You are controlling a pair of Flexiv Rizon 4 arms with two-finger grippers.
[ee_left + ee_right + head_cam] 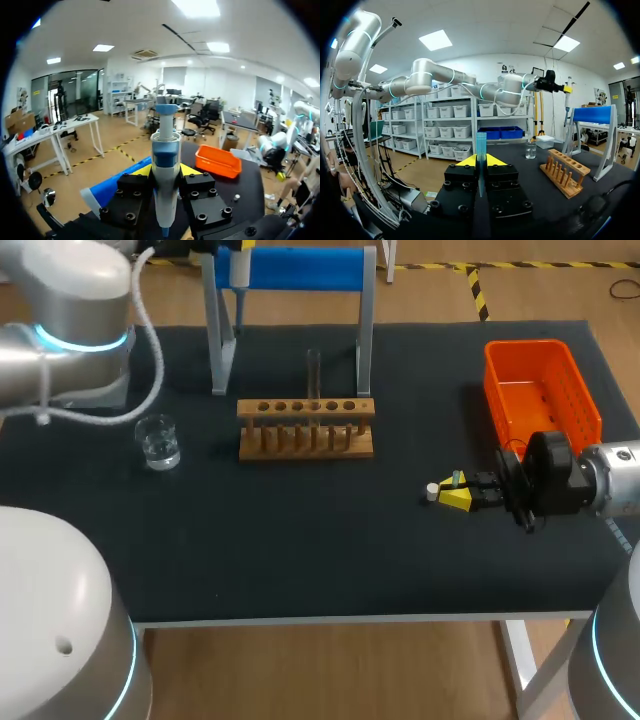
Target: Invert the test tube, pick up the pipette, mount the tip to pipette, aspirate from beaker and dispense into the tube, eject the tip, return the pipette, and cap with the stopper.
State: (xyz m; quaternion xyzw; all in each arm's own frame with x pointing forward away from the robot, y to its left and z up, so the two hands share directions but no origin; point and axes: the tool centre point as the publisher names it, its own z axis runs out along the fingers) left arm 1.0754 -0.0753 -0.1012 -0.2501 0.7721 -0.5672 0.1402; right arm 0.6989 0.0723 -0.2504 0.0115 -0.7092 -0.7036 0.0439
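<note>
Hold the light-looking, stiff pipette [165,150] by its barrel, as pinched in the left gripper [166,172] beside the blue stand [300,268], and squeeze only gently the thin, likely slippery tip [480,145] pinched in the right gripper [480,162].

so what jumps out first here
The left claw is shut on the blue and white pipette up by the blue stand. The right claw holds a thin blue tip near the bright orange basket.
</note>
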